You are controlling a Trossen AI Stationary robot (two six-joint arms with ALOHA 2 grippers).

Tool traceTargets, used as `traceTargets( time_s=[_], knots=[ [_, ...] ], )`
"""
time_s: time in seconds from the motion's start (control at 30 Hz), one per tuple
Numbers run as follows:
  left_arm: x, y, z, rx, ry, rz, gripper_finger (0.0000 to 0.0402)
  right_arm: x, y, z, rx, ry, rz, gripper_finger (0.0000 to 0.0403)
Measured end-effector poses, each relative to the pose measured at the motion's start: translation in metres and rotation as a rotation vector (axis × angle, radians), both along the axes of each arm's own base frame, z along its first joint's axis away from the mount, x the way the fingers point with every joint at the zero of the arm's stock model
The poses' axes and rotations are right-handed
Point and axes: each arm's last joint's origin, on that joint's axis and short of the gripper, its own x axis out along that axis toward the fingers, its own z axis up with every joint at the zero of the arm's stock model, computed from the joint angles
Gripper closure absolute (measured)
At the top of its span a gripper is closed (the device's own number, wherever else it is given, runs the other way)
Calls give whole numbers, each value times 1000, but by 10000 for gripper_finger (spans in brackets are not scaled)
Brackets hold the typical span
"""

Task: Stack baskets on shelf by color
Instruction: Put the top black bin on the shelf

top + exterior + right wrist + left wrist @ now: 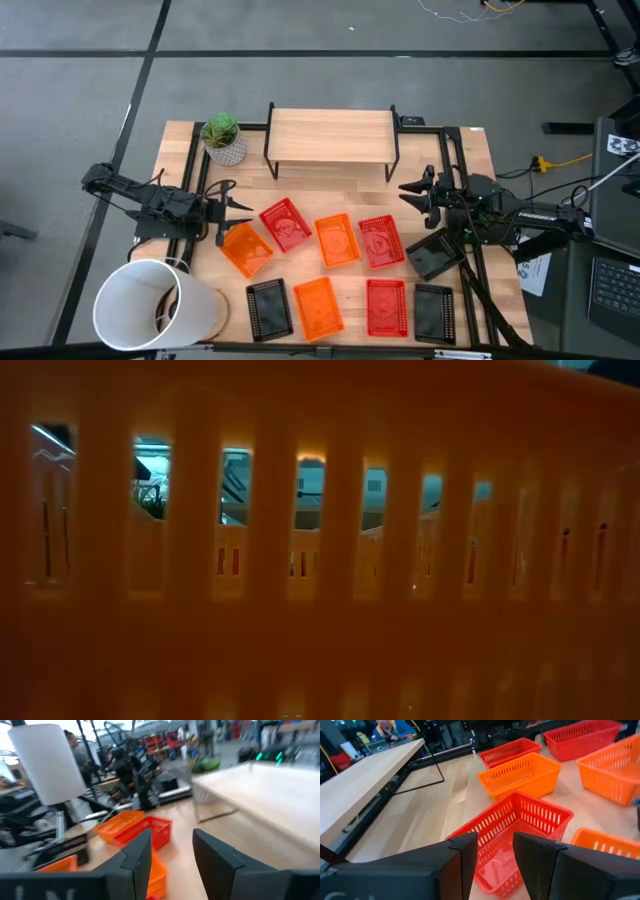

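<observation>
Nine baskets lie flat on the table in front of the shelf (330,135). The back row holds orange (245,248), red (285,224), orange (337,240), red (380,242) and black (432,255) baskets. The front row holds black (268,308), orange (318,306), red (386,306) and black (434,312) baskets. My left gripper (240,200) (495,855) is open, just left of the red basket (520,835), touching nothing. My right gripper (410,195) (172,850) is open, right of the shelf's front, above the table. The shelf top is bare.
A lamp with a large white shade stands at the near left corner. A small potted plant (222,138) stands left of the shelf. Black frame rails (195,160) run along the table's sides. An orange basket wall (320,560) fills the low view.
</observation>
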Motion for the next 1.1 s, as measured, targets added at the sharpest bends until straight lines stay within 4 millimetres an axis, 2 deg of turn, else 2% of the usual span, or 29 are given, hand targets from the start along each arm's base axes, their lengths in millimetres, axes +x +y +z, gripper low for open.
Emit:
traceTargets(
  time_s=[0.1,0.27,0.47,0.67,0.8,0.9,1.1],
  knots=[
    [0,0,0,-9,-2,1,284,0,0,-5,-19,56,-6,260],
    [1,0,4,-48,-45,1,284,-1,-4,-7,-41,84,-145,260],
    [1,-1,32,-354,-332,-23,284,-1,-4,-7,12,74,-158,260],
    [-4,2,51,-438,-541,1,284,0,2,-6,134,50,67,260],
    [-8,4,59,-483,-633,32,284,-1,8,9,293,-77,282,260],
    [-8,4,60,-557,-649,-5,284,-4,13,23,267,-192,434,260],
    [-5,2,56,-626,-598,-53,284,-9,22,37,212,-327,573,260]
  ],
)
